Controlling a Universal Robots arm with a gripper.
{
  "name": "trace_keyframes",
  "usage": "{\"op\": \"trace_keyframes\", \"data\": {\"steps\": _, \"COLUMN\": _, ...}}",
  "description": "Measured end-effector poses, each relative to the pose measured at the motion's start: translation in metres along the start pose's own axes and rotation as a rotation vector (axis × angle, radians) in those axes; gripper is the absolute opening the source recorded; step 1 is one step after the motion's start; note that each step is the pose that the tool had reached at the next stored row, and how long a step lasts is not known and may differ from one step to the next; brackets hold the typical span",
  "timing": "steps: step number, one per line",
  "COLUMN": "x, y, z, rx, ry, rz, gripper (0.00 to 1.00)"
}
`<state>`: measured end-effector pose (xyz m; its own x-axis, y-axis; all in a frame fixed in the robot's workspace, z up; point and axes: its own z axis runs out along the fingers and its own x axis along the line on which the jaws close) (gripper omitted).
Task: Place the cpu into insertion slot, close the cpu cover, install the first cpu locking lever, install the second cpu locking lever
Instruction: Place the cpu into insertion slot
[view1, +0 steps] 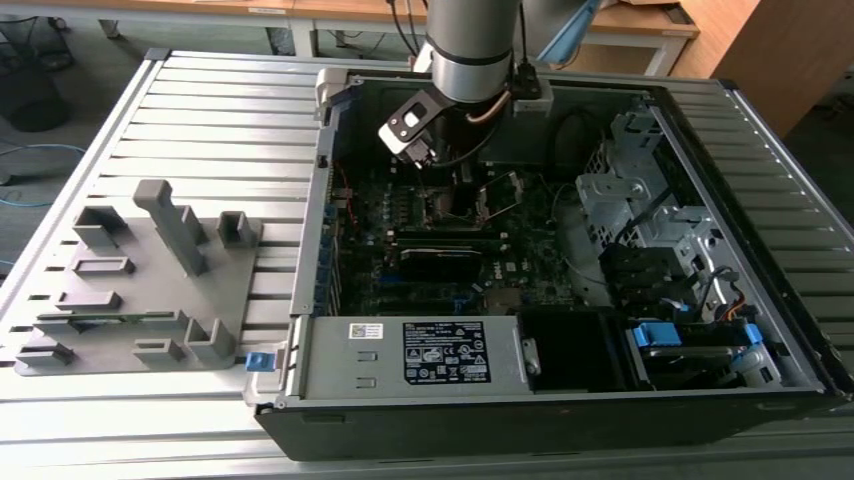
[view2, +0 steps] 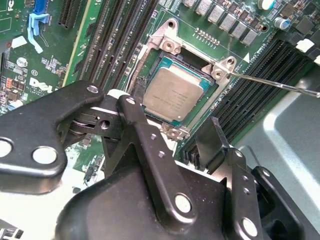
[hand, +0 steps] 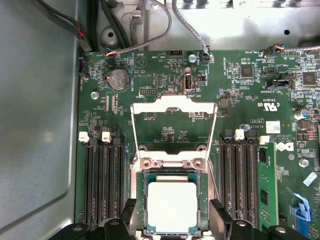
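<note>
Your room backdrop
You have pale wooden desks (view1: 641, 22) along the exterior view's top edge, a black mesh wastebasket (view1: 30, 92) at upper left, grey floor (view1: 114, 65) beneath it.

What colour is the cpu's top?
Dull silver-grey. The cpu shows best in the second wrist view.

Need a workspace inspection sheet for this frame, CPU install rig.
Surface: slatted metal table bearing an open computer case.
Job's things: cpu seated in insertion slot; cpu cover flipped open; locking lever unlatched.
Clutter: grey fixture tray beside the case.
Grippers: end effector open, fingers flanking the cpu.
Cables: wire bundles at board edge.
Surroundings: wooden furniture behind.
</note>
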<state>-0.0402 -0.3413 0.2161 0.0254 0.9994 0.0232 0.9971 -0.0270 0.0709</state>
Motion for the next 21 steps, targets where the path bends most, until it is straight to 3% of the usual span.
{"op": "trace_keyframes", "data": {"steps": 3, "x": 0.0000, "y": 0.0000, "z": -0.0001, "rx": 0.0000, "ry": 0.0000, "rz": 0.000, "gripper": 0.66}}
{"op": "trace_keyframes", "data": {"steps": 5, "x": 0.0000, "y": 0.0000, "z": -0.0002, "rx": 0.0000, "ry": 0.0000, "rz": 0.000, "gripper": 0.53}}
{"op": "trace_keyframes", "data": {"steps": 6, "x": 0.0000, "y": 0.0000, "z": -0.0003, "rx": 0.0000, "ry": -0.0001, "rz": 0.000, "gripper": 0.53}}
{"op": "trace_keyframes", "data": {"steps": 8, "x": 0.0000, "y": 0.0000, "z": -0.0003, "rx": 0.0000, "ry": 0.0000, "rz": 0.000, "gripper": 0.42}}
{"op": "trace_keyframes", "data": {"steps": 9, "x": 0.0000, "y": 0.0000, "z": -0.0004, "rx": 0.0000, "ry": 0.0000, "rz": 0.000, "gripper": 0.42}}
{"op": "trace_keyframes", "data": {"steps": 11, "x": 0.0000, "y": 0.0000, "z": -0.0004, "rx": 0.0000, "ry": 0.0000, "rz": 0.000, "gripper": 0.30}}
{"op": "trace_keyframes", "data": {"steps": 12, "x": 0.0000, "y": 0.0000, "z": -0.0005, "rx": 0.0000, "ry": 0.0000, "rz": 0.000, "gripper": 0.30}}
{"op": "trace_keyframes", "data": {"steps": 16, "x": 0.0000, "y": 0.0000, "z": -0.0007, "rx": 0.0000, "ry": 0.0000, "rz": 0.000, "gripper": 0.12}}
{"op": "trace_keyframes", "data": {"steps": 21, "x": 0.0000, "y": 0.0000, "z": -0.0008, "rx": 0.0000, "ry": 0.0000, "rz": 0.000, "gripper": 0.11}}
